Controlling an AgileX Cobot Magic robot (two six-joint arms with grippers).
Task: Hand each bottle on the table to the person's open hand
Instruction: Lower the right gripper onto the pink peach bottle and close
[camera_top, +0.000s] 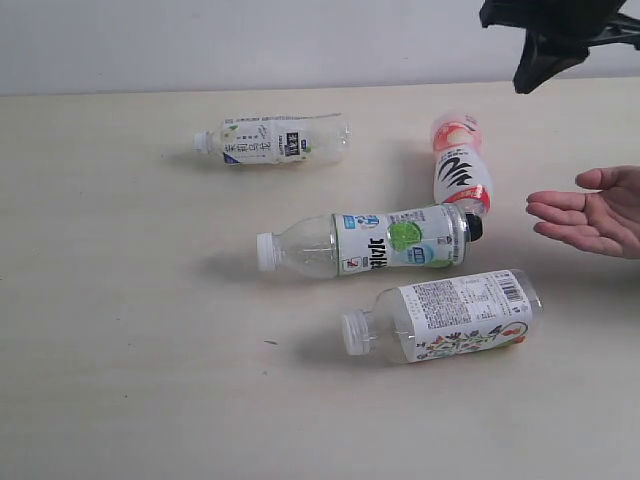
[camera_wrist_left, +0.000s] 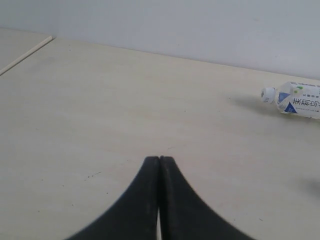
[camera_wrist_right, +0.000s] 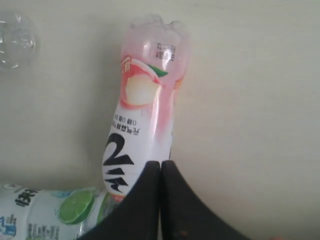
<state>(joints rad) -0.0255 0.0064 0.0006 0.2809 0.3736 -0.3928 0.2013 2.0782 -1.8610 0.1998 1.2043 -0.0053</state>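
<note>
We've delivered nothing yet: four bottles (camera_top: 365, 245) lie on the table (camera_top: 120, 380), hand (camera_top: 598, 212) open at three o'clock; left pincer (camera_wrist_left: 159, 160) and right pincer (camera_wrist_right: 160, 164) closed, empty.

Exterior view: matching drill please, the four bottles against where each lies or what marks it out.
1. clear plastic bottle, white label
2. clear plastic bottle, lime-green label
3. clear plastic bottle, floral label
4. clear plastic bottle, pink-white label

A. nearest the view's bottom edge
B. black cap
C. farthest left, apart from the rest
D. middle of the group

Pairs: 1-C, 2-D, 3-A, 4-B
</note>
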